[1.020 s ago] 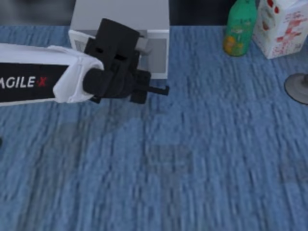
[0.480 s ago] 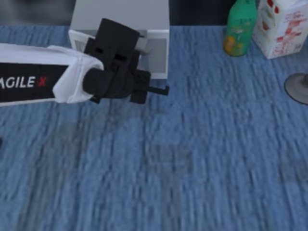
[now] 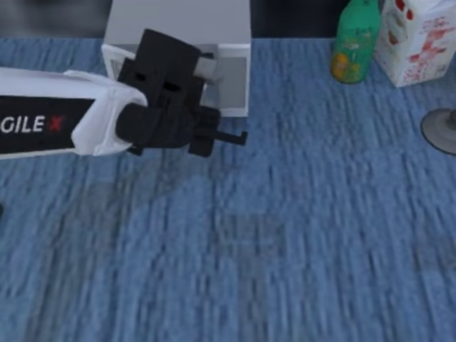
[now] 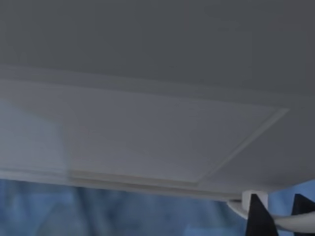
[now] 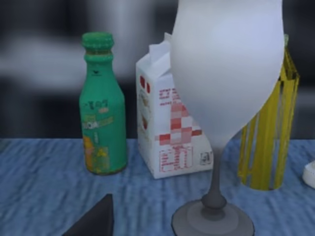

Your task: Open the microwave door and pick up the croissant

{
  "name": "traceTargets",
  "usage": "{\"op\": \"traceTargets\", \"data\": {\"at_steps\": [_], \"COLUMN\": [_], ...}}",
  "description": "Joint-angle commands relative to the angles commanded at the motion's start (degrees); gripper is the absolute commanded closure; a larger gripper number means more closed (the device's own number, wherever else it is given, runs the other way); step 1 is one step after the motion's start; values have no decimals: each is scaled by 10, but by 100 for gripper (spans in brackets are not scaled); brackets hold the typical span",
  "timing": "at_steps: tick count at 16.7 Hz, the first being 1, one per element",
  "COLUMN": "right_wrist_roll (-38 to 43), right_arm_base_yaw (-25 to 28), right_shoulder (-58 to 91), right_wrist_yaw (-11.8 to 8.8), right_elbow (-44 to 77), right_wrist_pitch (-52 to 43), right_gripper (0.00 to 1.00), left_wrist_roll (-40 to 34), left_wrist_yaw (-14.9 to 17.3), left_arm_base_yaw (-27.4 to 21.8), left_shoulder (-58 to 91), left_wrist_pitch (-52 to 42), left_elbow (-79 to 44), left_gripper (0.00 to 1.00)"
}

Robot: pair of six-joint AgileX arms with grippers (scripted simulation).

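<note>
The grey microwave [image 3: 178,21] stands at the table's back left. Its door [image 4: 147,132], a light-grey frame round a translucent window, fills the left wrist view; in the top view only a strip of it [image 3: 231,82] shows beside my arm. My left gripper [image 3: 231,135] is at the door's front, its dark tips either side of the white door handle [image 4: 285,223] and shut on it. The croissant is hidden. My right gripper is outside the top view; a dark part of it [image 5: 96,221] shows low in the right wrist view, near the wine glass.
At the back right stand a green bottle [image 3: 355,39] and a red-and-white milk carton [image 3: 420,39]. A wine glass [image 5: 226,73] is at the right edge, its base [image 3: 442,128] on the blue cloth, with a yellow rack [image 5: 268,142] behind it.
My left arm has shifted slightly left and toward the front, its gripper still at the door handle. Nothing else has moved.
</note>
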State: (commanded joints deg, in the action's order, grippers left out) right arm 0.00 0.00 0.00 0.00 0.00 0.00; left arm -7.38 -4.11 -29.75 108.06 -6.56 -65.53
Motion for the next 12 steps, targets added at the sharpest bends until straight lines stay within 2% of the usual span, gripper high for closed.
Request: {"op": "traceTargets", "data": {"at_steps": [3, 12], "right_wrist_roll": [0, 0], "right_arm_base_yaw": [0, 0], "right_shoulder": [0, 0], "right_wrist_yaw": [0, 0], "right_elbow": [0, 0], "right_wrist_pitch": [0, 0], "right_gripper": [0, 0], "left_wrist_roll": [15, 16], "left_wrist_yaw": [10, 10], "left_arm_base_yaw": [6, 6], "left_shoulder": [-7, -7], "left_wrist_pitch": [4, 4], "left_elbow": [12, 12], "left_gripper": [100, 100]}}
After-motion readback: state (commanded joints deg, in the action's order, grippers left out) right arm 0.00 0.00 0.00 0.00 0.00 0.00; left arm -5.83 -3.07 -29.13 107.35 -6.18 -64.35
